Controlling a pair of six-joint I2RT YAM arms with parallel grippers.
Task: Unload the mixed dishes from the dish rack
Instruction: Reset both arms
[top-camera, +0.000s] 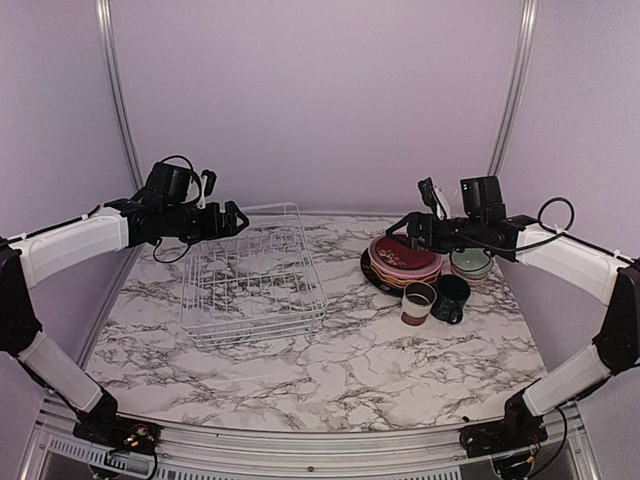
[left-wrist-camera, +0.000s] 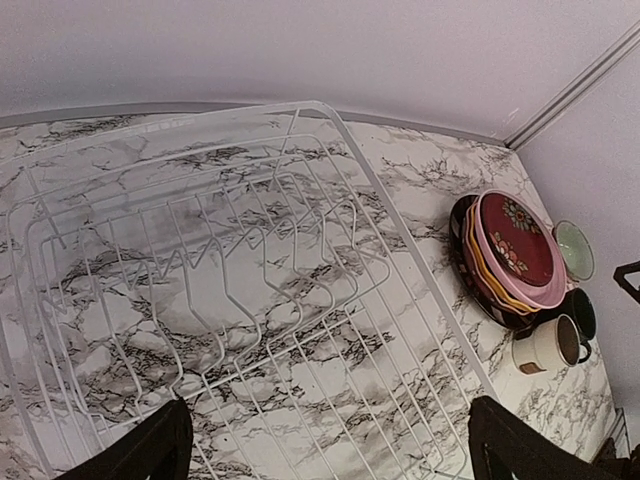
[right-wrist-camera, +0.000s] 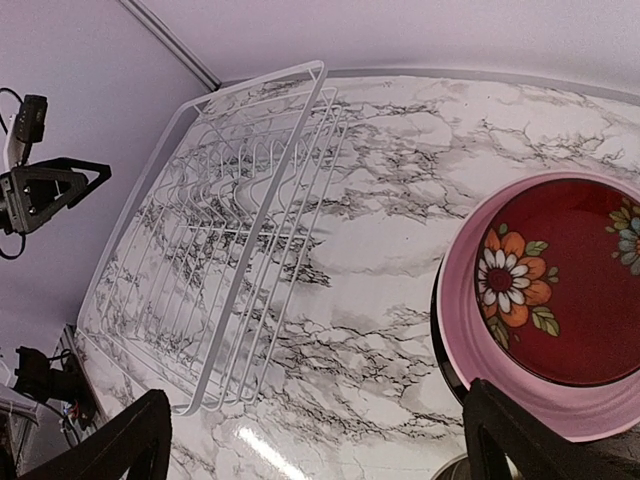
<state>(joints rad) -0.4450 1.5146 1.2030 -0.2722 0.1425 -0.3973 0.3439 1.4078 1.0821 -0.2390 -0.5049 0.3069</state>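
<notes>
The white wire dish rack (top-camera: 252, 275) stands left of centre with no dishes in it; it also shows in the left wrist view (left-wrist-camera: 230, 300) and the right wrist view (right-wrist-camera: 215, 250). A stack of plates (top-camera: 402, 262), floral red on top, sits right of it on the table (left-wrist-camera: 510, 255) (right-wrist-camera: 560, 300). A pale green bowl (top-camera: 471, 264), a dark green mug (top-camera: 451, 298) and a white-and-brown cup (top-camera: 417, 303) stand beside the stack. My left gripper (top-camera: 232, 220) is open and empty above the rack's far left. My right gripper (top-camera: 402, 230) is open and empty over the plates.
The marble table (top-camera: 330, 380) has purple walls behind and at both sides. A metal rail (top-camera: 300, 448) runs along the near edge by the arm bases.
</notes>
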